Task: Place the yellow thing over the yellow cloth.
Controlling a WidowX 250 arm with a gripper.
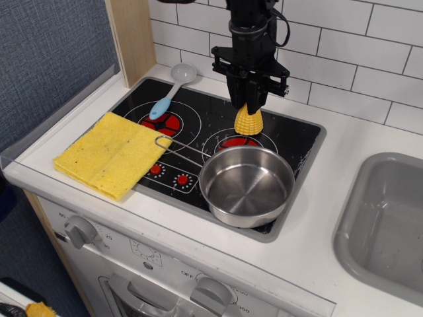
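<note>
The yellow thing is a small toy corn cob piece, upright at the back of the stove, just behind the steel pot. My black gripper comes down from above and is shut on the corn's narrow top, which still stands at the back of the right burner. The yellow cloth lies flat and folded at the stove's left edge, far to the left of the gripper, with only the end of the pot's handle over it.
A steel pot with a long wire handle sits at the stove's front right. A blue-handled grey ladle lies at the back left. The black cooktop has red burners. A grey sink is at the right. A tiled wall stands behind.
</note>
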